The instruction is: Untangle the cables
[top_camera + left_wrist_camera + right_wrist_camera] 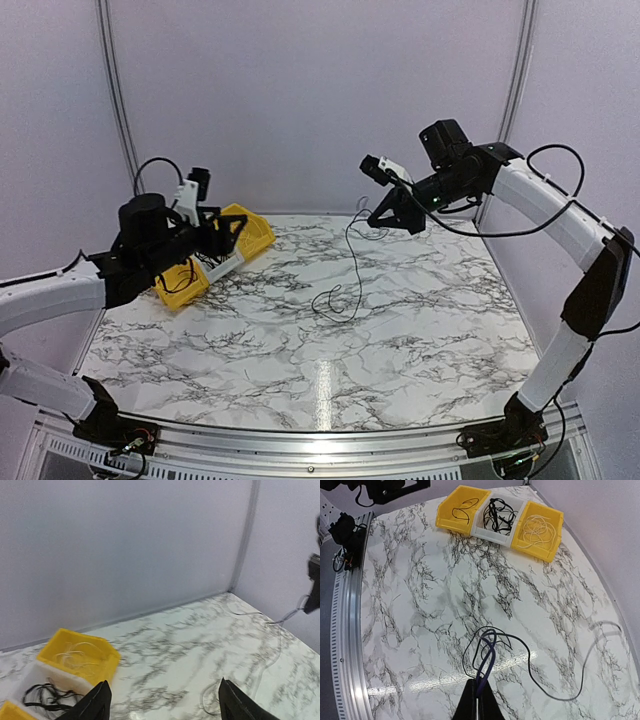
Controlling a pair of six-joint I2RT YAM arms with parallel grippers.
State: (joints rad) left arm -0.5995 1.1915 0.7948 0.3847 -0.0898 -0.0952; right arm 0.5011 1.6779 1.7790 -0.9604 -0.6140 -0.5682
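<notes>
**One strand aloft, the rest looks binned**

The right hand (479, 694) is pressed together, pinching a black cable (486, 652) and holding it high. The cable hangs down to loose loops lying mid-worktop (250, 350). The left hand (165, 706) hovers spread and empty near the bins. A black clump (497, 512) lies in the white bin (492, 535), a single strand (462, 510) in one yellow bin (451, 526), and pale wires (535, 530) in the other yellow bin (540, 553). Most of the sorting seems done; these loops appear to be what is left to free and bin.
</notes>
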